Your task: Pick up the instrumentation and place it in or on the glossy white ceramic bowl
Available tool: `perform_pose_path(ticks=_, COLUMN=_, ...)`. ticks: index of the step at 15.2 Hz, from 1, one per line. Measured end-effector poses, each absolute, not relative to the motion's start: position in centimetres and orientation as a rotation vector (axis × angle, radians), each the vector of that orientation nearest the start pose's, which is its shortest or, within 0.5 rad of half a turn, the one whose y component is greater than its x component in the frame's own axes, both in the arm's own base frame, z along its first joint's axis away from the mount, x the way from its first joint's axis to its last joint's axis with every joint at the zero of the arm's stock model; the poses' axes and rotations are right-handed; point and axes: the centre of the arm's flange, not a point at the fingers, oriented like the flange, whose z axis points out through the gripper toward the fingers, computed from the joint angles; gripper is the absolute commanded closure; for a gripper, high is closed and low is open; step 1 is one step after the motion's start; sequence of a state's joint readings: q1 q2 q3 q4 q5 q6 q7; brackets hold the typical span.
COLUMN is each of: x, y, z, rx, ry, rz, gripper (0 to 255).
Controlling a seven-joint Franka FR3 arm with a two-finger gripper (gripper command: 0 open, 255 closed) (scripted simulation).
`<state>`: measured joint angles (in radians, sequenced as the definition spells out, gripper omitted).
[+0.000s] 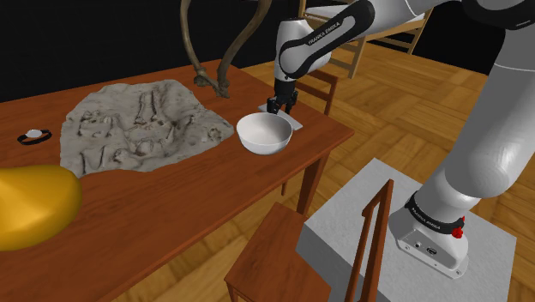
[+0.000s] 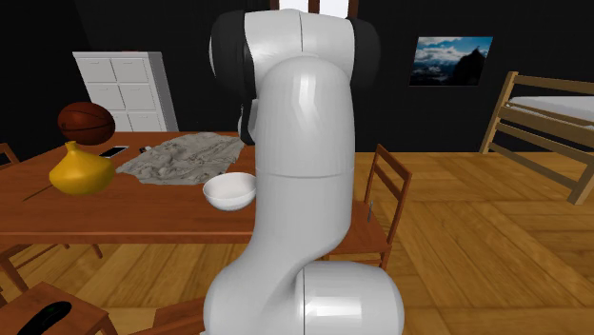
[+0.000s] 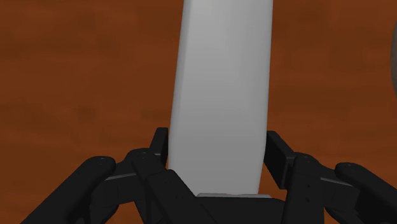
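Note:
The instrument is a flat, pale grey oblong slab (image 3: 222, 83) lying on the brown wooden table (image 1: 171, 197). In the shoulder view the slab (image 1: 298, 123) sits just behind the glossy white bowl (image 1: 264, 134), near the table's far right corner. My black gripper (image 1: 280, 110) is lowered straight down onto it at table height. In the wrist view the gripper (image 3: 216, 143) straddles the slab's near end, with both fingers pressed against its long sides. The arm hides the gripper in the second exterior view, where the bowl (image 2: 229, 190) stands beside the arm.
A crumpled grey cloth-like mat (image 1: 141, 127) covers the table's middle, with curved brown branches (image 1: 214, 77) behind it. A yellow gourd shape (image 1: 30, 206) and a small black ring (image 1: 34, 135) lie at the shoulder view's left. Wooden chairs (image 1: 274, 257) (image 1: 321, 86) flank the table's right end.

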<state>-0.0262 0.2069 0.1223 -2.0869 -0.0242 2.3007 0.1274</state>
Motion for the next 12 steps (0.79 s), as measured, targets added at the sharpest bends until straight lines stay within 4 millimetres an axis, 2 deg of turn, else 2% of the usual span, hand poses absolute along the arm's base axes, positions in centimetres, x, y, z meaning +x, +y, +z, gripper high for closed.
perform_pose_path(ticks=5, x=57.4, y=5.3, z=32.8, rx=-3.134, ry=0.028, rz=-0.012, gripper=255)
perform_pose_path(ticks=12, x=57.5, y=5.4, z=35.8, rx=-3.134, ry=0.028, rz=-0.012, gripper=255)
